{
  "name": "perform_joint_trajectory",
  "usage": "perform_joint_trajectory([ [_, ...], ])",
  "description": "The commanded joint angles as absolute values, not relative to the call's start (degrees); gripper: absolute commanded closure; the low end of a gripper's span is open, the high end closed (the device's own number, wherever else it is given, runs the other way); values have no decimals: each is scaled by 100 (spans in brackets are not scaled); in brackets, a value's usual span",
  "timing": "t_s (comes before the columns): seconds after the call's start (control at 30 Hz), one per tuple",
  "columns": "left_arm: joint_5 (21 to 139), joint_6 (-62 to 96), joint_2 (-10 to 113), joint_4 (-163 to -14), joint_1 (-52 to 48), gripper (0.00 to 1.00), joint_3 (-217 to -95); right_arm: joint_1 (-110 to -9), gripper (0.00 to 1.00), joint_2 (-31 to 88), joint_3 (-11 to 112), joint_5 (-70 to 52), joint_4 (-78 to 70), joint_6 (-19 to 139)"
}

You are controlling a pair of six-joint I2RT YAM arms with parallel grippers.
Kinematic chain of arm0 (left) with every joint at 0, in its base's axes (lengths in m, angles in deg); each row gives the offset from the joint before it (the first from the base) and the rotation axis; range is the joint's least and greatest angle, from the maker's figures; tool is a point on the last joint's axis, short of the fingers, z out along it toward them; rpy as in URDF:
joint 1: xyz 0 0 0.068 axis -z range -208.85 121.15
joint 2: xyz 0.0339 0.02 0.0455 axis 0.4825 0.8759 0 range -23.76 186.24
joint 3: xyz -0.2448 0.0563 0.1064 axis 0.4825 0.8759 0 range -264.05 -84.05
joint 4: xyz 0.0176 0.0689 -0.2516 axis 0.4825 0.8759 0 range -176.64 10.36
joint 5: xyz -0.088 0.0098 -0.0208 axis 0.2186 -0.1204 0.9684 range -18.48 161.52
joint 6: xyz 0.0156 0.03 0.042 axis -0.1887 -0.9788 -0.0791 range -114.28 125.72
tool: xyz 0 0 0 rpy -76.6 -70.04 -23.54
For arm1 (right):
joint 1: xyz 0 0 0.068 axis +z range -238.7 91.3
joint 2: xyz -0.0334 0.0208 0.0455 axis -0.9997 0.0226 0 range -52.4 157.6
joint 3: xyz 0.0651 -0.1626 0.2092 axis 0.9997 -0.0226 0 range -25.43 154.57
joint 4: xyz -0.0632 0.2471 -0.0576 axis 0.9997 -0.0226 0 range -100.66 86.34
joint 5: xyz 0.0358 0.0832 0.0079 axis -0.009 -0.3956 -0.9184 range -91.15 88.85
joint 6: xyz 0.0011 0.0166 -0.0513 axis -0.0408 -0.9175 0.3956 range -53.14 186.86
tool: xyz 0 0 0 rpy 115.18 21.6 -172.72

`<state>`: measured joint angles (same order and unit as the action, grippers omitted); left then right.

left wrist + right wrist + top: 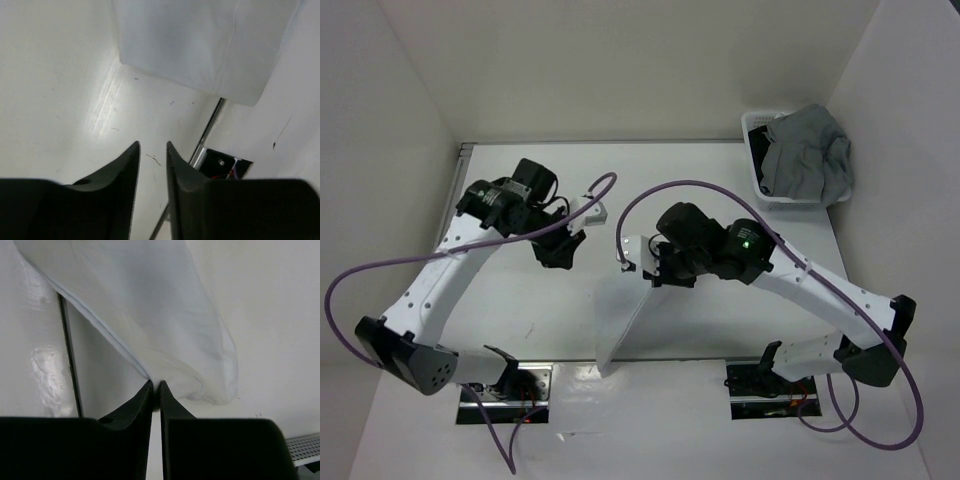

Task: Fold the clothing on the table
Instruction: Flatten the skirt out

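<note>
Grey garment (812, 150) (over white basket (756, 182))

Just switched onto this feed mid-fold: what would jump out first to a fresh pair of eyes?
The thin white fabric garment hangs as a slanted sheet in the middle, pinched at its edge by the right gripper. The left gripper hovers beside it, slightly open and empty. A crumpled grey garment spills from the white slatted plastic basket at the far right corner.
</note>
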<state>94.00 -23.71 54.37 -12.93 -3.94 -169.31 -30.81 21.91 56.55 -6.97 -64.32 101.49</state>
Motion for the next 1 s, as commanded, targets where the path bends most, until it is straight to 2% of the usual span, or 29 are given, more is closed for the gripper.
perform_joint_trajectory([
  [0.0,9314,-2249,5183,-1211,-371,64,-17238,-3052,86,1967,5764,-642,-6413,10018],
  [0.03,9314,-2319,5183,-1211,-371,51,-17177,-3052,81,1915,5711,-590,-6413,10017],
  [0.07,9314,-2320,5183,-1211,-319,45,-17125,-3052,72,1915,5658,-589,-6413,10069],
  [0.1,9314,-2381,5183,-1211,-318,41,-17020,-3052,41,1845,5588,-589,-6465,10070],
  [0.13,9314,-2381,5270,-1211,-318,36,-16966,-3052,34,1775,5587,-589,-6466,10122],
  [0.2,9314,-2443,5419,-1211,-318,35,-16896,-3052,26,1669,5526,-589,-6606,10210],
  [0.37,9314,-2566,5964,-1333,-318,35,-16843,-3288,26,1309,5526,-256,-6256,10071],
  [0.5,8779,-2312,6394,-1965,-143,36,-16518,-4138,23,966,5227,368,-5017,9614],
  [0.63,8778,-2188,6895,-2423,-38,36,-16465,-5026,13,632,4989,307,-4269,9306],
  [0.77,8971,-2135,7562,-2923,24,38,-16465,-5521,13,579,4866,141,-4145,9183],
  [0.97,8822,-2135,8415,-3434,24,46,-16465,-5574,13,316,4673,-219,-4206,9129],
])
